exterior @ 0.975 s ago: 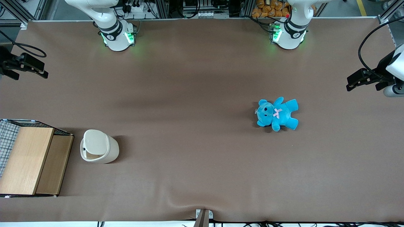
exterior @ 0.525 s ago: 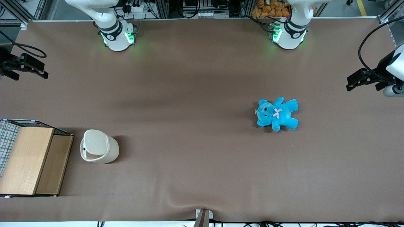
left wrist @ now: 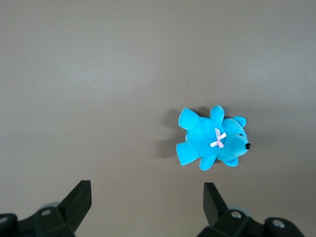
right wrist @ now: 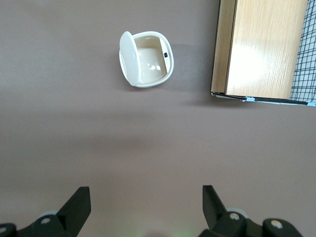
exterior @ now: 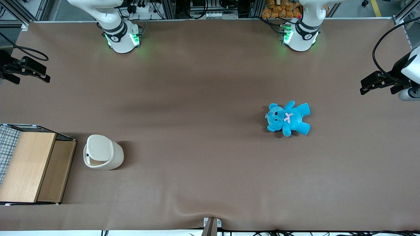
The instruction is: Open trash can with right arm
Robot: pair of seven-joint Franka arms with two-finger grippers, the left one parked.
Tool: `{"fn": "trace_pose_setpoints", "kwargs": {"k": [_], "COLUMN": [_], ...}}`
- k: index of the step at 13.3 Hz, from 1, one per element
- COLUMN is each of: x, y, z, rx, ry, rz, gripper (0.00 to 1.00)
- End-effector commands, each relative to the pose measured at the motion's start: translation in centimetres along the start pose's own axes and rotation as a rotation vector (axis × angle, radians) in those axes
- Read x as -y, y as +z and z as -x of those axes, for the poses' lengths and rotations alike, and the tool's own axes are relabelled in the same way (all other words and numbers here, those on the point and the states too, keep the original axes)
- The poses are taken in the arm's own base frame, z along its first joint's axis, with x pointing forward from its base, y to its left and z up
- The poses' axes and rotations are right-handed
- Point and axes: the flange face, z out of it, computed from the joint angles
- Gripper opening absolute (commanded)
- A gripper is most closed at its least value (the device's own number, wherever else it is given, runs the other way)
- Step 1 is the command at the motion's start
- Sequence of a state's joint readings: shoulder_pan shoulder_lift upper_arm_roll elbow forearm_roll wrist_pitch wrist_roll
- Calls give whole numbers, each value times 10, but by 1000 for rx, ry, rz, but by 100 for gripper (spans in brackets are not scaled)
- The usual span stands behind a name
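The cream-white trash can (exterior: 103,152) stands on the brown table, toward the working arm's end, beside the wooden-topped wire-mesh box (exterior: 31,165). Its lid (right wrist: 127,58) is tipped up on edge, and the bare inside shows in the right wrist view (right wrist: 150,60). My right gripper (exterior: 29,76) hangs high above the table near its edge, farther from the front camera than the box and well apart from the can. In the right wrist view the gripper (right wrist: 144,191) is open and empty, with its fingers (right wrist: 79,200) spread wide.
A blue teddy bear (exterior: 288,118) lies on the table toward the parked arm's end and also shows in the left wrist view (left wrist: 212,142). The wire-mesh box shows beside the can in the right wrist view (right wrist: 264,47). The arm bases (exterior: 122,36) stand along the table's back edge.
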State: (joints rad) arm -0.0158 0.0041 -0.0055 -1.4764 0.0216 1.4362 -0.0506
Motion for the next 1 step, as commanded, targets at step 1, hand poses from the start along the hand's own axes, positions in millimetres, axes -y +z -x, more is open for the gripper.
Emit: {"fn": "trace_pose_setpoints", "kwargs": {"k": [1], "x": [-4], "y": [-2], "z": [-3], "rx": [-1], "ry": [18], "rz": [6], "gripper": [100]}}
